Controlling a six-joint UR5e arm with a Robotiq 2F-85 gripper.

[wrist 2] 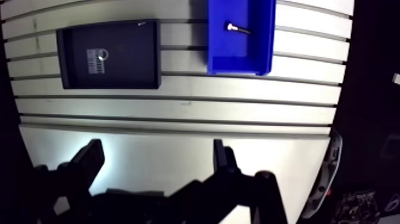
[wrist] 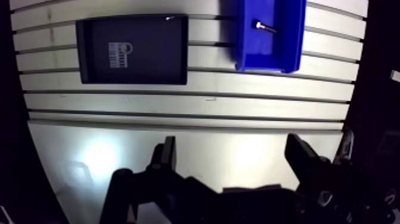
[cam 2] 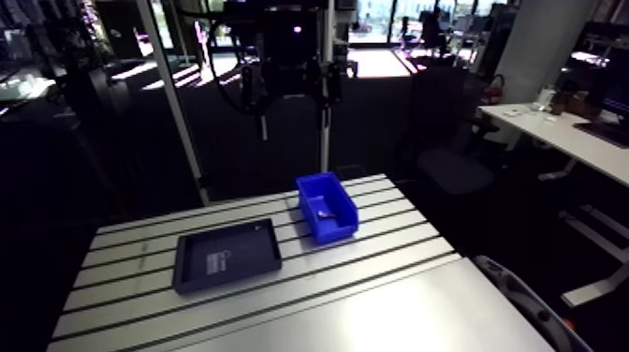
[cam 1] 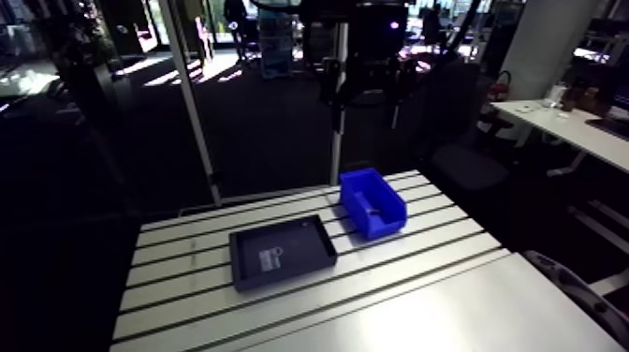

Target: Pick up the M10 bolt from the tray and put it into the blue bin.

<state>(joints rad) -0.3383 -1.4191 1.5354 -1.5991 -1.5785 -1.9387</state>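
bolt (wrist: 265, 27): lying inside blue bin (wrist: 241, 36)
tray (wrist: 155, 53): dark, beside blue bin on table (wrist: 196, 101)
end effector (wrist: 232, 149): spread wide, empty, above table

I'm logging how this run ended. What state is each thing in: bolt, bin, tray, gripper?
M10 bolt: lying on its side inside the blue bin.
blue bin: upright on the table, open top, holding the bolt.
tray: flat on the table beside the bin, no bolt in it.
gripper: open, holding nothing, raised above the table and clear of both tray and bin.
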